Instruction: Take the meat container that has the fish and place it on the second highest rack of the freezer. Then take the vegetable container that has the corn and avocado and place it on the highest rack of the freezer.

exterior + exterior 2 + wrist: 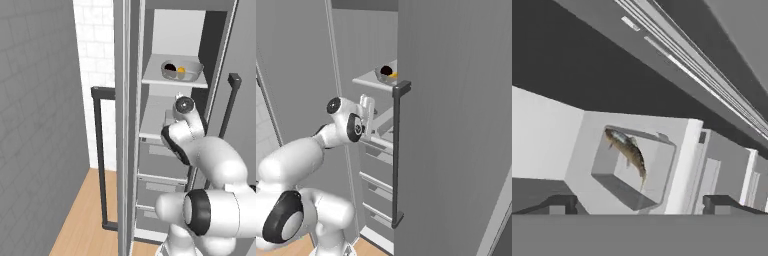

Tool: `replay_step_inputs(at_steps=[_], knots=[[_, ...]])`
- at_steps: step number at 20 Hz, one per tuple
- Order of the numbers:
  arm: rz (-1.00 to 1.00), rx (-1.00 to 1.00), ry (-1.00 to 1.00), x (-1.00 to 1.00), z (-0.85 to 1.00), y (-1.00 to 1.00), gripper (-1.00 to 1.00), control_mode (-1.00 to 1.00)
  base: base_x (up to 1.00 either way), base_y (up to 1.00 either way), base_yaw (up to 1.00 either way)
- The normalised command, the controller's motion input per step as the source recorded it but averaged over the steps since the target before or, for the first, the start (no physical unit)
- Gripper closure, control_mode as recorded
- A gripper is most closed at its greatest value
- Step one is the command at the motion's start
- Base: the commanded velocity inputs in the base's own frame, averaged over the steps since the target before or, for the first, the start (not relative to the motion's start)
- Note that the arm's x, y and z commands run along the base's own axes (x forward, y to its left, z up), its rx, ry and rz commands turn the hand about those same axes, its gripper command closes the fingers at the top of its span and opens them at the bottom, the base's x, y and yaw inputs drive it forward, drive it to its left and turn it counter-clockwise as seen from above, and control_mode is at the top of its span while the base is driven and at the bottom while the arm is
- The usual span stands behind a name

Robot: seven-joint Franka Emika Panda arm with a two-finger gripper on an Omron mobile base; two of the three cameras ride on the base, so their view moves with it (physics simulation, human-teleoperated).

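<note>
Between my two dark fingertips (640, 202), spread wide and gripping nothing, I look along the second shelf of the freezer (131, 125) at the meat container (634, 170), a grey rectangular tray sitting flat on that board with the fish (628, 152) lying slantwise inside it. From the base cameras my gripper (367, 112) hangs just in front of that shelf, level with it and under the board above. Higher and farther back, the vegetable container (181, 70) already rests on the highest rack (172, 80), with the dark avocado (170, 67) and the yellow corn (181, 70) showing over its rim; from the right side the same tub (386, 73) sits near the rack's front edge. Judging by how things lie, both containers are in their places, so I take the task to be at its close. What remains, I think, is only to draw my hand straight back out of the cabinet, keeping clear of the shelf edge, the tray and the open door (456, 125) with its bar handle (397, 150).
</note>
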Motion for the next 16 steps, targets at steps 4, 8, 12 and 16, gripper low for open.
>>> replay_step_inputs(at_steps=[4, 8, 12, 16], knots=[[-0.08, 0.0, -0.38, -1.0, 1.0, 0.05, -1.0, -1.0, 0.0, 0.0, 0.0], [0.02, 0.01, -0.47, -1.0, 1.0, -0.06, -1.0, -1.0, 0.0, 0.0, 0.0], [0.06, 0.01, -0.49, -1.0, 1.0, -0.12, -1.0, -1.0, 0.0, 0.0, 0.0], [0.07, 0.11, -0.37, -1.0, 0.74, -0.28, -1.0, -1.0, 0.0, 0.0, 0.0]])
